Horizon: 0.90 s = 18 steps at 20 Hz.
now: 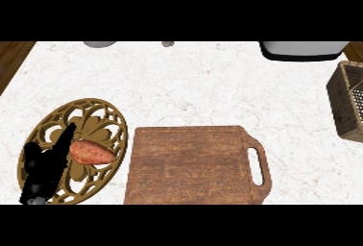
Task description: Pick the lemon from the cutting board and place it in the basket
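Lowest at the left edge: black left hand (pixel 42 175), fingers straight and close together, pointing up, thumb set apart, clamped on nothing. Lying over a round golden openwork plate (pixel 92 113), fingertips just beside a reddish-orange sweet potato (pixel 92 153) resting on it. Lemon: cannot tell where. Just right of the plate, a rectangular wooden cutting board (pixel 191 166), worn grain, slotted handle, bare on top. Well apart at the right edge, a woven wicker basket (pixel 347 103). Beneath all, a white marbled counter (pixel 184 81); at its far edge, a grey rounded vessel (pixel 301 49).
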Each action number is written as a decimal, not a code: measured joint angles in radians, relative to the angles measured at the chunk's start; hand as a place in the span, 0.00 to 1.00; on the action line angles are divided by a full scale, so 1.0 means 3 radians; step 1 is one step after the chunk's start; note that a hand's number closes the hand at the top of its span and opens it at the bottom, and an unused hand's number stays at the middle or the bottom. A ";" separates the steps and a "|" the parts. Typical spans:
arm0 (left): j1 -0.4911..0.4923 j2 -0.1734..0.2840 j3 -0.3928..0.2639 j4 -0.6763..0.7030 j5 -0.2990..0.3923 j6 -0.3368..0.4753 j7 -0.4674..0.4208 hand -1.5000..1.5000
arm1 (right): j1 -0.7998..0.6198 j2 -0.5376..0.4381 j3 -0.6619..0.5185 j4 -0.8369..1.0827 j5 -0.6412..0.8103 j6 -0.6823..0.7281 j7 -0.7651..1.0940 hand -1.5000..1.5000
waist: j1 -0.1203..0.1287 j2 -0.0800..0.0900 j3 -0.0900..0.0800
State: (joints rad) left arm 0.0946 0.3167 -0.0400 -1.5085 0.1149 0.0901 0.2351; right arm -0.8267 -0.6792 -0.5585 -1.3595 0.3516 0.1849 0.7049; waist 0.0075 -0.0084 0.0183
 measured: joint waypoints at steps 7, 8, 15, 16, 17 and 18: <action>0.0014 -0.0039 0.0020 -0.0026 -0.0050 0.0017 -0.0010 0.50 | 0.0364 -0.0202 0.0031 0.0305 0.0319 -0.0124 -0.0357 1.00 | 0.0000 0.0009 -0.0001; 0.0020 -0.0037 0.0023 -0.0022 -0.0054 0.0004 -0.0023 0.50 | 0.0403 -0.0239 0.0052 0.0327 0.0334 -0.0089 -0.0414 0.00 | -0.0003 0.0006 -0.0001; 0.0019 -0.0049 0.0053 -0.0041 -0.0054 -0.0038 0.0032 0.50 | 0.0556 -0.0502 0.0038 0.0619 0.0381 -0.0031 -0.0937 0.00 | 0.0002 0.0001 -0.0006; 0.0018 -0.0059 0.0055 -0.0040 -0.0066 -0.0029 0.0037 0.50 | 0.0550 -0.0531 0.0018 0.0637 0.0370 -0.0031 -0.0960 0.00 | 0.0001 -0.0002 -0.0006; 0.0011 -0.0067 0.0055 -0.0032 -0.0073 -0.0028 0.0044 0.50 | 0.0544 -0.0547 0.0004 0.0666 0.0358 -0.0034 -0.0992 0.00 | 0.0000 -0.0004 -0.0005; 0.0021 -0.0067 0.0064 -0.0042 -0.0073 -0.0031 0.0048 0.50 | 0.0560 -0.0567 -0.0038 0.0676 0.0331 -0.0040 -0.1033 0.00 | -0.0004 -0.0006 -0.0006</action>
State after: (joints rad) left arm 0.1008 0.2965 -0.0208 -1.5212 0.0930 0.0808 0.2494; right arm -0.6586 -0.8494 -0.5700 -1.1566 0.4508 0.1728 0.3950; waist 0.0063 -0.0103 0.0163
